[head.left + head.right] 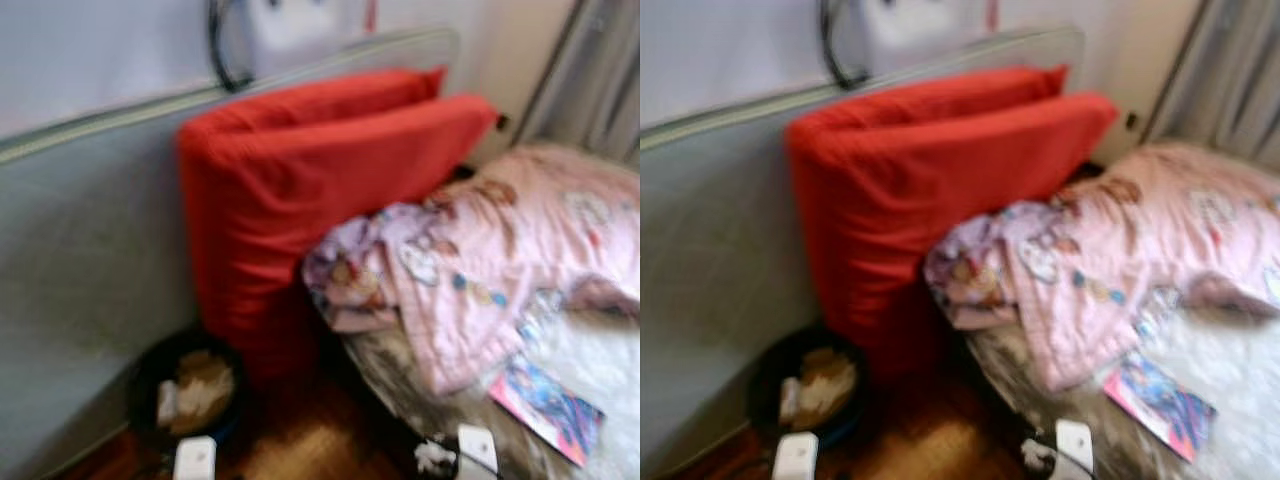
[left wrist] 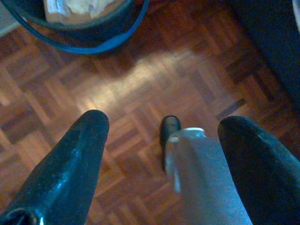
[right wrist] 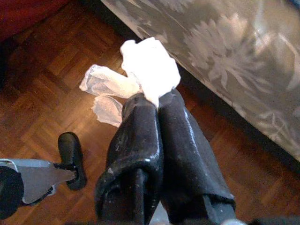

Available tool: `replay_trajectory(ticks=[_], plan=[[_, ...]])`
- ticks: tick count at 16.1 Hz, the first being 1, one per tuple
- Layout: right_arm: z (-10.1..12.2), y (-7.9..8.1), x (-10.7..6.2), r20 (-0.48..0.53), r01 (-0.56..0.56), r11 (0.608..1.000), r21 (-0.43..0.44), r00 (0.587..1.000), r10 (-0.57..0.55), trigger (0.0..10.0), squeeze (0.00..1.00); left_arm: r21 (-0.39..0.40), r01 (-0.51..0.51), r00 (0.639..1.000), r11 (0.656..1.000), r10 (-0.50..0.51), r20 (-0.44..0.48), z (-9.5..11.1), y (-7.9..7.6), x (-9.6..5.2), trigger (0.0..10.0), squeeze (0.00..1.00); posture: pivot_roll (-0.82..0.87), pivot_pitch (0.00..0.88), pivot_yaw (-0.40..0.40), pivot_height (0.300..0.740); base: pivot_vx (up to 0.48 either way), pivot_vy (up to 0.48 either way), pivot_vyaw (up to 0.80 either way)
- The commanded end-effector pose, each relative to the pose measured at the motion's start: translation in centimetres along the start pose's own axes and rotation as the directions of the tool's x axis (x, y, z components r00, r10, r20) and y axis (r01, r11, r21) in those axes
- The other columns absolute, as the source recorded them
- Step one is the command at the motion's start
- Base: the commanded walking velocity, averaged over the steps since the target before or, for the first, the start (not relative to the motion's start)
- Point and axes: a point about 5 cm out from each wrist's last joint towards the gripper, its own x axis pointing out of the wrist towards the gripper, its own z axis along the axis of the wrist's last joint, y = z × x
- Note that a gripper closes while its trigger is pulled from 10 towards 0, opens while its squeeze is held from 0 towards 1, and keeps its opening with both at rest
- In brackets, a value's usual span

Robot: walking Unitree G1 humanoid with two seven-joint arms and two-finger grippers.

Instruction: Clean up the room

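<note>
Tissue (image 3: 149, 70) pinched in right end effector (image 3: 157, 101).

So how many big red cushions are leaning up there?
1. The red cushion stands on the floor against the bed, beside the pink blanket. It is folded double, and its back half leans against the grey panel. More could be hidden behind.
</note>
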Motion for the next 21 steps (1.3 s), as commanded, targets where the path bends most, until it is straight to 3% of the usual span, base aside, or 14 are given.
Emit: replay_trajectory(ticks=[1, 12, 21], plan=[[0.42, 0.40, 0.14, 0.010, -0.011, 1.000, -0.012, 1.000, 0.011, 10.0, 0.00, 0.011, -0.013, 1.000, 1.000, 0.014, -0.019, -0.28, 0.04, -0.03, 10.0, 0.00, 0.03, 0.011, -0.003, 0.740, 0.000, 0.292, 0.80], [0.33, 0.57, 0.13, 0.008, -0.018, 1.000, 0.011, 1.000, 0.018, 10.0, 0.00, 0.011, -0.022, 0.999, 1.000, 0.022, -0.023, -0.50, 0.95, -0.19, 10.0, 0.00, 0.02, 0.014, 0.002, 0.740, 0.000, 0.293, 0.07], [1.03, 1.07, 0.29, 0.035, -0.032, 0.999, -0.011, 0.999, 0.032, 10.0, 0.00, 0.019, -0.021, 1.000, 1.000, 0.021, -0.020, -0.43, 1.02, -0.19, 10.0, 0.00, 0.02, 0.000, 0.002, 0.740, 0.000, 0.032, 0.00]])
